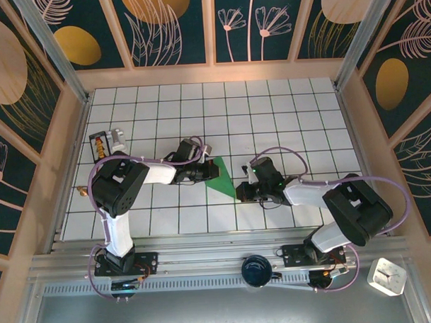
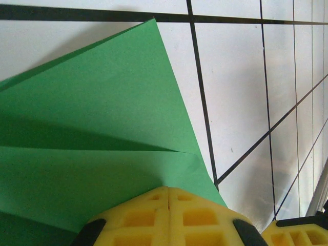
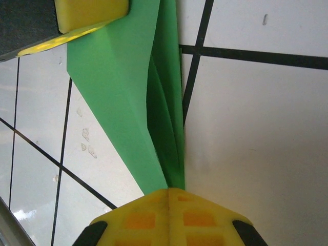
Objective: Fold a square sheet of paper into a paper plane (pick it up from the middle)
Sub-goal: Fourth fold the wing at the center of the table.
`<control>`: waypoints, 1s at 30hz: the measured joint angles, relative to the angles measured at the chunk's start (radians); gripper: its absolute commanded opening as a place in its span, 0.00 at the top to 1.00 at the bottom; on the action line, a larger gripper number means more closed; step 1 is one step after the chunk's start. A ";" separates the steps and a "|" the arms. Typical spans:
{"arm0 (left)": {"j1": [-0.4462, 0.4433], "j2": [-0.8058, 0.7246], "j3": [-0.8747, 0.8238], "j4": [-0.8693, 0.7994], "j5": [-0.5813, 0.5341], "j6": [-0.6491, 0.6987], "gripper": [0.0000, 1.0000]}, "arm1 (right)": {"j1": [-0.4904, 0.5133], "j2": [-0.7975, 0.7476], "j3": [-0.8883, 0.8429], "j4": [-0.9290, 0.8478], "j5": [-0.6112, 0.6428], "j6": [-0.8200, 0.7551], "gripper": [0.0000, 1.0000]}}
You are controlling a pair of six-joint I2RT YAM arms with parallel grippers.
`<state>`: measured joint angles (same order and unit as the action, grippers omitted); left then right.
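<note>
The green sheet of paper lies creased in layers on the tiled table, tapering to a point toward the right arm. In the right wrist view the paper narrows into my right gripper, whose yellow pads are shut on its tip. My right gripper sits at the paper's near right corner. My left gripper is at the paper's left side. In the left wrist view my left gripper is shut, its tips resting on the green paper just below a fold line. Whether it pinches a layer is hidden.
A small orange and black box stands at the left of the table. A dark blue round cup sits on the front rail, and a white clock-like object lies at the bottom right. Wooden walls enclose the table.
</note>
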<state>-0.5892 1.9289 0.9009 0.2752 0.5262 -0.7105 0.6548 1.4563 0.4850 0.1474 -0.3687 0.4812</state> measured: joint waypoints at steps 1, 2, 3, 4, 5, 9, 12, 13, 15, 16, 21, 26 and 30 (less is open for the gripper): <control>0.000 0.000 0.000 0.000 0.000 0.000 1.00 | 0.000 0.002 -0.005 0.010 -0.003 0.003 1.00; 0.000 0.000 0.000 0.000 0.000 0.000 1.00 | 0.000 0.003 -0.008 0.018 -0.006 0.005 1.00; 0.000 0.000 0.000 0.000 0.000 0.000 1.00 | 0.000 0.006 -0.010 0.022 -0.007 0.007 1.00; 0.000 0.000 0.000 0.000 0.000 0.000 1.00 | 0.000 0.010 -0.010 0.026 -0.009 0.011 1.00; 0.000 0.000 0.000 0.000 0.000 0.000 1.00 | 0.000 0.014 -0.010 0.029 -0.011 0.015 1.00; 0.000 0.000 0.000 0.000 0.000 0.000 1.00 | 0.000 0.019 -0.013 0.037 -0.017 0.023 1.00; 0.000 0.000 0.000 0.000 0.000 0.000 1.00 | -0.002 0.022 -0.013 0.037 -0.017 0.023 1.00; 0.000 0.000 0.000 0.000 -0.001 0.000 1.00 | -0.005 0.023 -0.013 0.037 -0.018 0.022 1.00; 0.000 0.000 0.000 0.000 -0.001 0.000 1.00 | -0.008 0.023 -0.013 0.037 -0.021 0.022 1.00; 0.000 0.000 0.000 0.000 -0.001 0.000 1.00 | -0.008 0.023 -0.013 0.037 -0.021 0.022 1.00; 0.000 0.000 0.000 0.000 -0.002 0.000 1.00 | -0.018 0.021 -0.013 0.035 -0.022 0.020 0.96; 0.000 0.000 0.001 -0.003 -0.002 0.000 1.00 | -0.021 0.001 -0.012 0.021 -0.021 0.011 0.91; 0.000 0.000 0.002 -0.005 -0.003 0.001 1.00 | -0.025 -0.039 -0.012 -0.023 -0.021 -0.005 0.86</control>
<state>-0.5892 1.9289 0.9028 0.2699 0.5236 -0.7097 0.6300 1.4178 0.4732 0.1242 -0.3893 0.4767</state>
